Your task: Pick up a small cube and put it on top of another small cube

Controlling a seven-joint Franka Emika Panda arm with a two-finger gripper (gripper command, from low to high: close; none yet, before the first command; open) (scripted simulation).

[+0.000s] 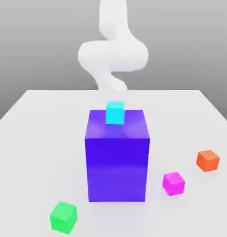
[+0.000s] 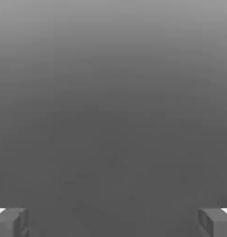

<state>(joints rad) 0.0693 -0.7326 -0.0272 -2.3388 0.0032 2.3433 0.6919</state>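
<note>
- In the hand view the two fingers [image 2: 11, 222] sit at opposite edges of the frame, grey blocks with a pale tip on each, spread wide with a broad gap between them. Nothing is held; only plain grey surface lies between them. The gripper [image 2: 113, 223] is thus fully parted and empty.
- Nearest in the exterior view, a green cube [image 1: 63, 216] rests on the white table [image 1: 32, 139], toward the exterior view's left and in front of the big block.
- A little further back, on the exterior view's right, the small magenta-pink cube [image 1: 173, 183] sits on the table, near the lower right corner of the big block but apart from it. Nothing is touching it.
- Beyond it, further to the exterior view's right, an orange cube [image 1: 208, 160] also lies on the table, near the magenta-pink one but clear of it.
- In the middle stands the big purple-blue block [image 1: 117, 162], upright and much larger than any of the cubes.
- A small cyan cube [image 1: 115, 112] sits at the block's top, near its far edge and about centred across it.
- Behind the block rises the white arm [image 1: 113, 53], a curved blurred shape above the table's far edge.
</note>
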